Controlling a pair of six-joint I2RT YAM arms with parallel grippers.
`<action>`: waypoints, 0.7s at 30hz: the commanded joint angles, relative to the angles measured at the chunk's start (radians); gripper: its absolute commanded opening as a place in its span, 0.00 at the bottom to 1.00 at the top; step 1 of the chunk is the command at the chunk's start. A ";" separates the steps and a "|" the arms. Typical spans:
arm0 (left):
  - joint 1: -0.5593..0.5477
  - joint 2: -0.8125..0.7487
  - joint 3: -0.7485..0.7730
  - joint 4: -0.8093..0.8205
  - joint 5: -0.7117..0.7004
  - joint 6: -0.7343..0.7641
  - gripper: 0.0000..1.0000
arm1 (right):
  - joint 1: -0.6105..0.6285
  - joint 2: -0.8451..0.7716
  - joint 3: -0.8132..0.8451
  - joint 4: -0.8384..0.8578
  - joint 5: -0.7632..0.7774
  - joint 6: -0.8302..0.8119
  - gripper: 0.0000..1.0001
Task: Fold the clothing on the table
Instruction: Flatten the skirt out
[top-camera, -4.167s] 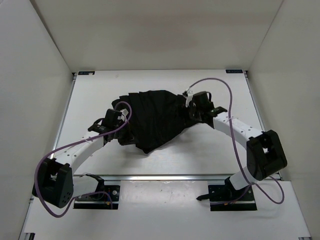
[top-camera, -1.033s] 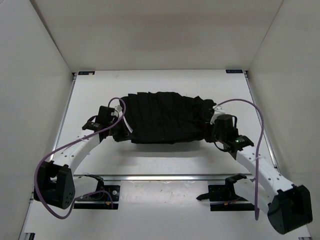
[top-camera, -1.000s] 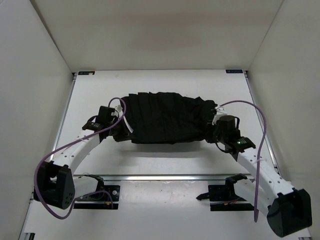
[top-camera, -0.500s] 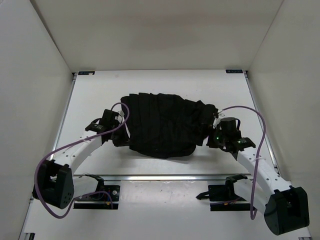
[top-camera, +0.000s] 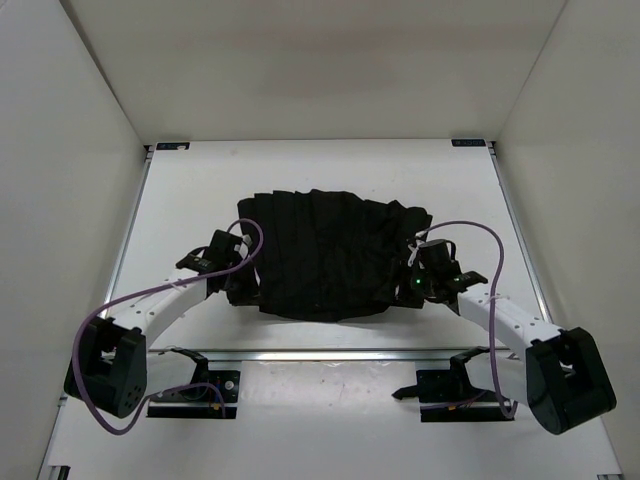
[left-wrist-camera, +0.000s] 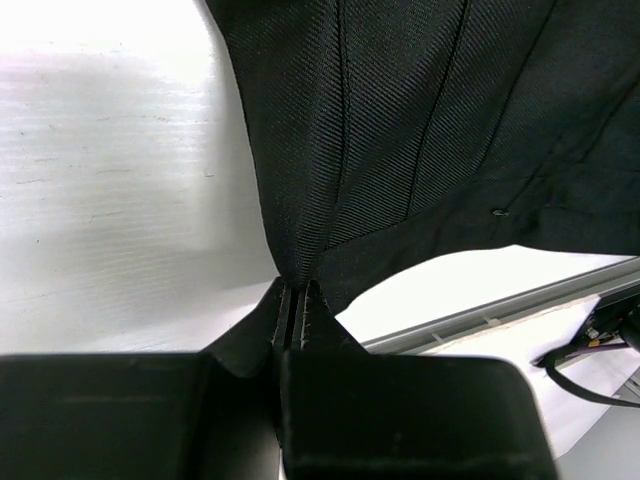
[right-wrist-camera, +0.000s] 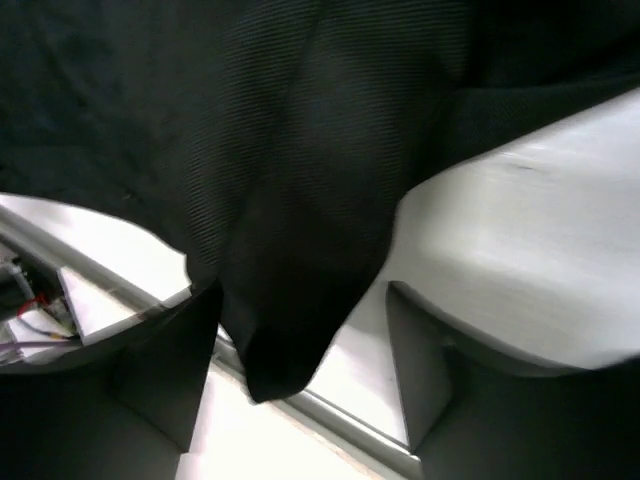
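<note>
1. The left pincer (left-wrist-camera: 295, 292) is clenched on a corner of the clothing (left-wrist-camera: 420, 130), with only a thin edge of cloth between its fingers. A sharp tug could slip that edge free, and the corner would drop.
2. The right pincer (right-wrist-camera: 300, 300) is released, its fingers well apart, and a fold of cloth hangs loose between them. If it closes here, it may catch a bunch of layers rather than one edge. If it lifts away without closing, that side is left lying as it is.
3. With one side gripped and the other loose, a pull from the left would likely drag the whole piece sideways and skew the fold.
4. The clothing lies spread across the middle of the surface (top-camera: 180, 200), its near hem close to the metal rail (top-camera: 330, 352) at the front. Dragging it nearer could take the hem over the rail.
5. The creases look uneven at the right end, so folding over them risks a lumpy, crooked result.
</note>
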 joint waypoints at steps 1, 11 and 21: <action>0.002 -0.014 -0.016 0.019 0.005 -0.002 0.00 | -0.001 0.015 0.027 0.045 0.027 0.009 0.45; 0.062 0.081 0.119 0.042 0.047 0.098 0.00 | -0.141 0.144 0.254 0.000 0.008 -0.143 0.00; 0.187 0.597 1.569 -0.196 -0.069 0.283 0.00 | -0.283 0.724 1.818 -0.411 0.060 -0.385 0.00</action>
